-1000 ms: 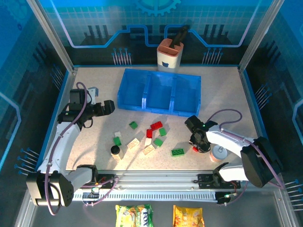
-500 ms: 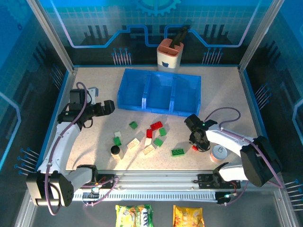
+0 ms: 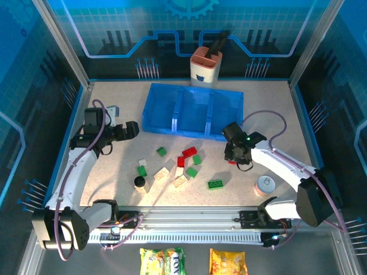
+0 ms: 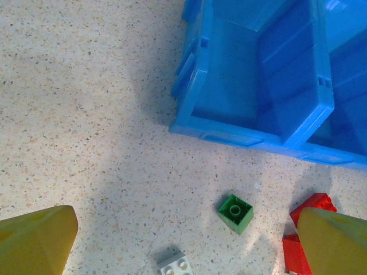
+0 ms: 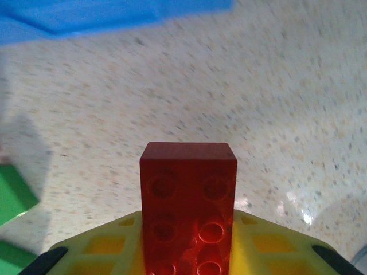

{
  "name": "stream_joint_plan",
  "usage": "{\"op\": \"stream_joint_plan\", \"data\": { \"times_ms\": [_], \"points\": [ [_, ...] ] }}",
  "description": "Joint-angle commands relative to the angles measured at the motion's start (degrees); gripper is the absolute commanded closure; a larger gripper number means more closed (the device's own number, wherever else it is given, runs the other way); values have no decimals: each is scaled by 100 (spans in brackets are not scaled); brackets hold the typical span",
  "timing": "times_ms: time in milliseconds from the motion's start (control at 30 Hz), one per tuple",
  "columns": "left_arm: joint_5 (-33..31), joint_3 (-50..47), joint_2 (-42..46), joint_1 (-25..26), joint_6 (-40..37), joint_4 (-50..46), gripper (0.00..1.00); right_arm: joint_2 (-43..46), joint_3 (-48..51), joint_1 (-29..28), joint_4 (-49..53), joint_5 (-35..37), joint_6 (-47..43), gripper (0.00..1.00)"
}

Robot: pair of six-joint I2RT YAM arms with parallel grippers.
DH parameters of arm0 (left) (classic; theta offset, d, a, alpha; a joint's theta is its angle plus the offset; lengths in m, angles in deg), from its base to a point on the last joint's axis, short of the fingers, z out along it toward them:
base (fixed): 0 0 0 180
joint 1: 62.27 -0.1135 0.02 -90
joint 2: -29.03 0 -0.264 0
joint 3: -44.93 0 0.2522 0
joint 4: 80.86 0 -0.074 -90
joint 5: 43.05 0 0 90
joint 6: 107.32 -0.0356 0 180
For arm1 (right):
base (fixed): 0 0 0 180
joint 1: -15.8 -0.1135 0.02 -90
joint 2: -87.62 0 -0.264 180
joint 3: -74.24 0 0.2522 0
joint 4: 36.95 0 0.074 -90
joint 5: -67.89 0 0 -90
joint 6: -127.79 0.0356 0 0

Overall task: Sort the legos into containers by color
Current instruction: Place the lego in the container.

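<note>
Right gripper (image 3: pixel 231 160) jaws clamped on red lego (image 5: pixel 188 200), above desk (image 3: pixel 275 114) near blue tray (image 3: pixel 189 130) front wall. Left gripper (image 3: pixel 133 129) jaws wide, holding nothing.

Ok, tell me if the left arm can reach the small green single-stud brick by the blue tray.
Probably yes. The left hand is open, and the small green single-stud brick lies by itself on bare tabletop, apart from the translucent blue plastic tray, with nothing over it.
</note>
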Motion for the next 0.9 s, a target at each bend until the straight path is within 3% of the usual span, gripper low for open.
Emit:
{"op": "stream_joint_plan", "data": {
  "times_ms": [0, 533, 867],
  "points": [
    [-33, -103, 152, -29, -68, -116, 1, -244, -465, 41, 59, -50, -834, 65],
    [-50, -145, 251, -27, -71, -117, 1, -2712, -3103, 909, 186, -520, -2494, 62],
    [-132, -157, 261, -27, -93, -112, 1, -3648, -3655, 1551, 51, -692, -3271, 62]
  ]
}}
